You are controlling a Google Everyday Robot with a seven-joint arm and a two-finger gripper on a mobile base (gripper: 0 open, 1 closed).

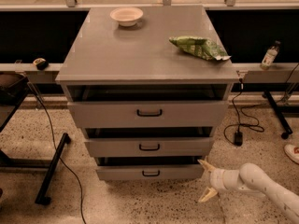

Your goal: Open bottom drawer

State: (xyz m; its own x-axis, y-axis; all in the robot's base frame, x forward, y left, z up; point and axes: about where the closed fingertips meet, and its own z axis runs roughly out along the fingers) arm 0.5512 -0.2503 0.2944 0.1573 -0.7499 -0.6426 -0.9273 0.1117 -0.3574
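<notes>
The bottom drawer (149, 172) is the lowest and smallest grey front of the cabinet, with a small black bar handle (150, 173) at its centre. It sits near the floor, with a dark gap above its front. My gripper (206, 181) is at the lower right, on a white arm (261, 183) coming from the right edge. It is open, one finger pointing up-left by the drawer's right end, the other down toward the floor. It holds nothing and is right of the handle.
Two taller grey drawers (149, 113) (149, 147) sit above. On the cabinet top are a white bowl (126, 16) and a green bag (198, 47). Cables (240, 125) and a black stand leg (52, 169) lie on the speckled floor. A bottle (269, 55) stands on the right ledge.
</notes>
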